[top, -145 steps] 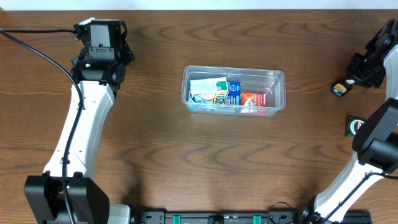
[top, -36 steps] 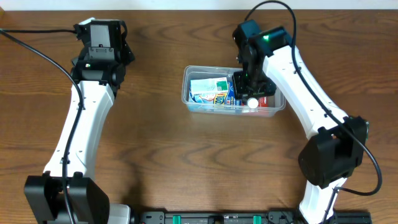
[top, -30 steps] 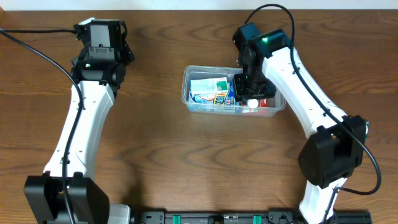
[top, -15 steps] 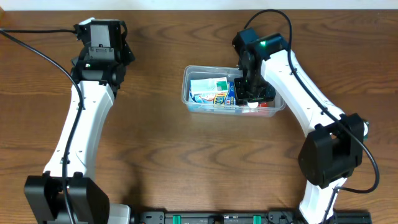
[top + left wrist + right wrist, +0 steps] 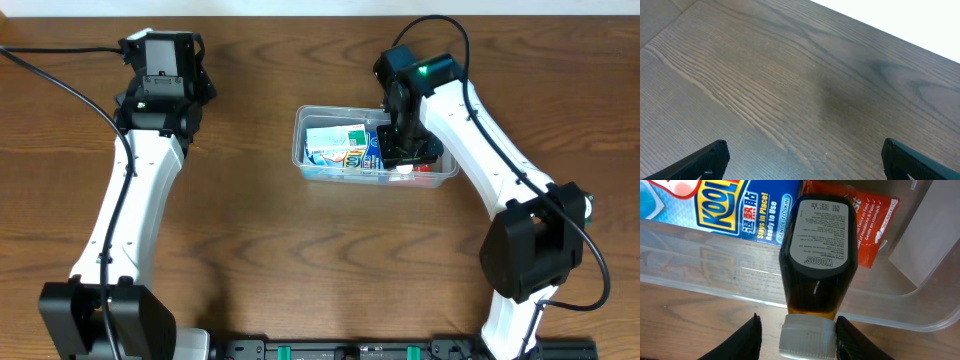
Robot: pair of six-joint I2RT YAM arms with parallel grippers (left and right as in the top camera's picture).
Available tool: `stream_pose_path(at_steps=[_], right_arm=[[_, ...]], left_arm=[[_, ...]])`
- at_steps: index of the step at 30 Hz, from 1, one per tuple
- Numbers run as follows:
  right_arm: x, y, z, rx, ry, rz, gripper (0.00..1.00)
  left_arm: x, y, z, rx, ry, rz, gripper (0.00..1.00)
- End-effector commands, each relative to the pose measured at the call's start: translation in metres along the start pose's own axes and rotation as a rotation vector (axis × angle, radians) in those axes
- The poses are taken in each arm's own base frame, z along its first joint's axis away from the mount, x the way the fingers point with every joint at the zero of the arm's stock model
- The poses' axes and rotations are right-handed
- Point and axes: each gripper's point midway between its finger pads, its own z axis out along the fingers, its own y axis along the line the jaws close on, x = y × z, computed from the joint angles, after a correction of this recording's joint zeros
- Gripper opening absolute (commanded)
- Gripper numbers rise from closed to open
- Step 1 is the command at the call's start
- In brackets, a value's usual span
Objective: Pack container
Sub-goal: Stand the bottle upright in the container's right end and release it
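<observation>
The clear plastic container (image 5: 300,140) sits at the table's centre and holds a blue-and-white box (image 5: 345,148) and a red packet (image 5: 428,161). My right gripper (image 5: 405,158) is just above its right half. In the right wrist view a dark bottle (image 5: 817,250) with a white cap (image 5: 806,339) lies on the blue box (image 5: 740,210) and red packet (image 5: 872,220). The cap is near the container's front wall (image 5: 920,315). My right gripper (image 5: 799,340) straddles the cap, with a gap beside the left finger. My left gripper (image 5: 805,160) is wide open over bare wood.
The left arm (image 5: 140,180) stretches along the table's left side, and its wrist (image 5: 160,60) is at the back left. The right arm (image 5: 490,150) arches over the container's right end. The table's back edge runs well behind the container.
Since 4.8 s ago my right arm has come from the far right to the container with the bottle. In the last second it sank slightly toward the tub. The left arm is still.
</observation>
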Motion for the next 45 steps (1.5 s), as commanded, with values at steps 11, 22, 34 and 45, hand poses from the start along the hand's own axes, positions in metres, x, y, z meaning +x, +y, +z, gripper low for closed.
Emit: stream_pose_path(at_steps=[11,22,34,45], right_arm=[[0.004,-0.006,0.002,0.036,0.015,0.002,0.43],[0.004,-0.006,0.002,0.036,0.016,0.002,0.25],[-0.003,-0.015,0.0,0.028,-0.001,0.03,0.22],[-0.027,-0.032,-0.024,0.002,-0.084,0.09,0.27]], left_arm=[[-0.002,0.003,0.001,-0.013,-0.006,-0.016,0.98],[-0.002,0.003,0.001,-0.013,-0.006,-0.016,0.98],[-0.002,0.003,0.001,-0.013,-0.006,-0.016,0.98],[-0.002,0.003,0.001,-0.013,-0.006,-0.016,0.98]])
